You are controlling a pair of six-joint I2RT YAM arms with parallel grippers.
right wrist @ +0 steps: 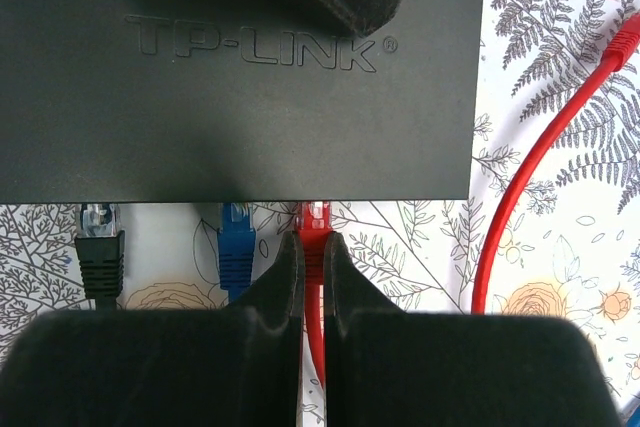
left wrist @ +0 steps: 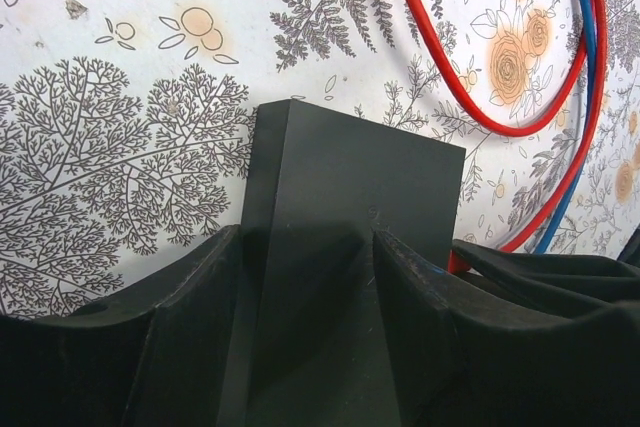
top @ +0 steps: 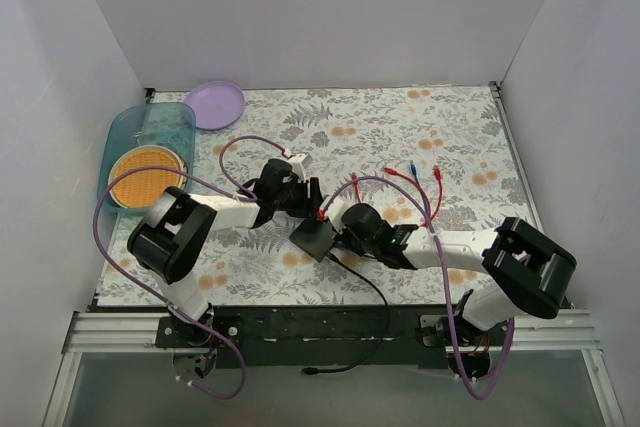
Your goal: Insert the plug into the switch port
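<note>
Switch (right wrist: 240, 97) flat on floral surface (right wrist: 585, 267), port edge facing right gripper (right wrist: 312, 247). Right gripper pinches red plug (right wrist: 316, 215) just behind clear tip; tip meets switch edge, depth hidden. Blue plug (right wrist: 236, 222) and black plug (right wrist: 100, 222) alongside at same edge. Left gripper (left wrist: 307, 234) straddles switch's far end, fingers apart; whether clamped, cannot tell.

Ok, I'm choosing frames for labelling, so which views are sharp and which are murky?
Right wrist: sharp, switch logo readable, red plug crisp, right pincer softer; left wrist: switch a dark featureless slab, fingers blurred; top external: evenly lit, no glare.
</note>
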